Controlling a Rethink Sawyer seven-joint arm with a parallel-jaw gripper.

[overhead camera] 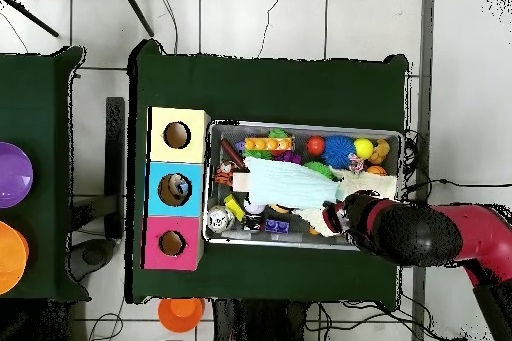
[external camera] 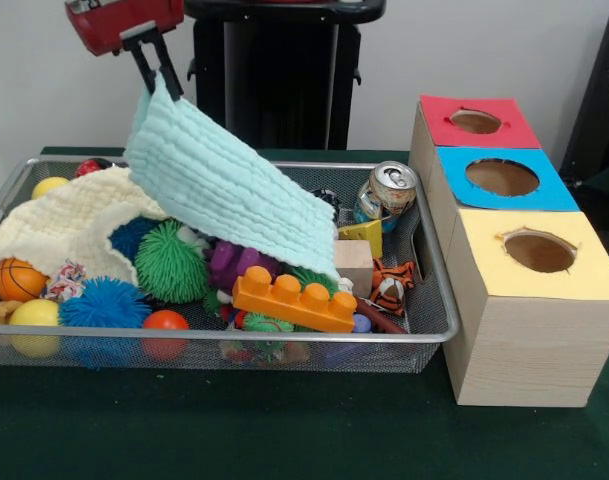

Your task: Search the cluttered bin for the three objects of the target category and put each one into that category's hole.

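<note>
In the front view, the wire mesh bin [external camera: 424,335] is seen filled with clutter. At its left end a pale yellow cloth [external camera: 54,232] is draped over a small basketball [external camera: 17,279], a yellow ball [external camera: 36,314] and a blue spiky ball [external camera: 104,303]. Above it, a corner of a mint-green cloth [external camera: 229,190] is pinched between the closed black fingers of the gripper [external camera: 156,72] and is held lifted, so that the cloth hangs as a slope down into the bin. Beneath it a green spiky ball [external camera: 172,262] and an orange toy brick [external camera: 294,299] are exposed. A drink can [external camera: 388,190] is propped against the bin's far right corner. No clear plastic bottles can be made out among the clutter. Just beside the bin, three wooden boxes are lined up; the red-surrounded hole [external camera: 475,121] is the farthest, behind the blue-surrounded hole [external camera: 502,177] and the yellow-surrounded hole [external camera: 539,251].
</note>
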